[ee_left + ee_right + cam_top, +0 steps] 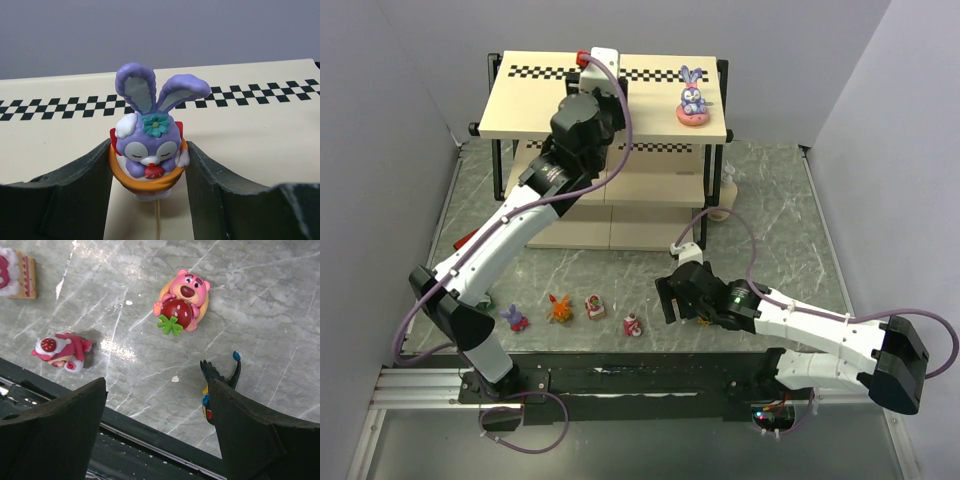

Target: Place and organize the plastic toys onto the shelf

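On the top board of the shelf (535, 105) my left gripper (592, 75) is shut on a purple bunny in an orange cup (147, 150), which stands upright, both fingers against the cup's rim. A second bunny on a pink ring (693, 100) stands at the board's right end. My right gripper (670, 300) hangs open over the table. Below it lie a pink bear with a strawberry (181, 300), a pink figure on its side (60, 349) and a dark blue-yellow winged toy (220, 385) next to the right finger. A purple bunny (514, 319) and an orange spiky toy (559, 308) stand in the front row.
A cream pump bottle (723, 195) stands by the shelf's right leg. Two red-pink figures (595, 307) (633, 324) sit in the front row near the black rail (620, 375). Grey walls close in on both sides.
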